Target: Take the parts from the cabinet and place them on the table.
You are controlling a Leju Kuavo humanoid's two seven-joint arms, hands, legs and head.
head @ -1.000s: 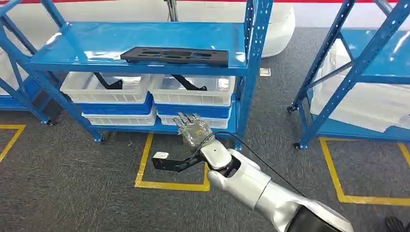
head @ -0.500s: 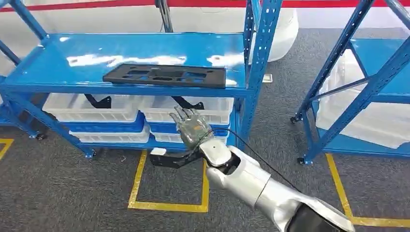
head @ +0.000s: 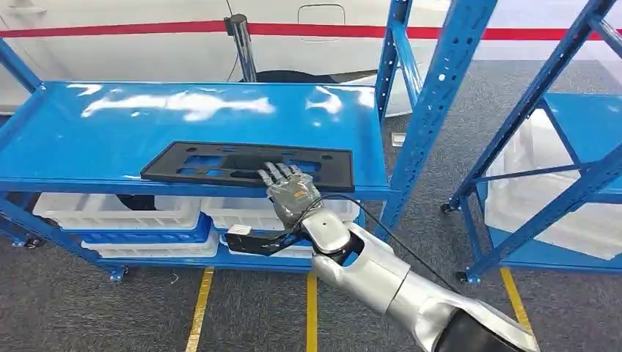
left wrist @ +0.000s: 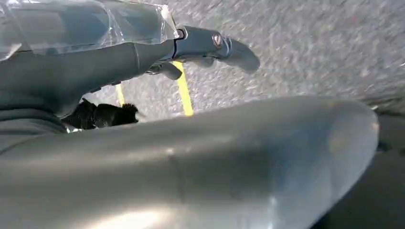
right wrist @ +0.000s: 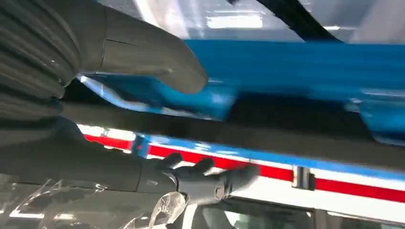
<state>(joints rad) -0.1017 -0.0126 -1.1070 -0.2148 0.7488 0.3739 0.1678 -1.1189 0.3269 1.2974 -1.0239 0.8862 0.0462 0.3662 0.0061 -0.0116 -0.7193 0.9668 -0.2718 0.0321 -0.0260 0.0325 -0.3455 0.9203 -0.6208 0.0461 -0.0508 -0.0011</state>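
My right robot hand (head: 292, 192) is raised at the front edge of the blue shelf (head: 88, 147) with its fingers spread and nothing in them. The flat black part (head: 220, 163) lies on that shelf close to the front lip, and my fingertips (head: 275, 174) overlap its near edge in the head view; I cannot tell whether they touch it. The right wrist view is blurred, showing the thumb (right wrist: 157, 62) apart from the dark fingers (right wrist: 210, 179) against the blue edge.

To do this well, I judge that I should bring the thumb under the overhanging near edge and the fingers on top, near the part's middle, because a long thin plate will tip if held at one end. I should close firmly before lifting and draw it straight out, clear of the upright post (head: 433, 103). My left robot hand (left wrist: 95, 57) hangs by my side holding nothing.
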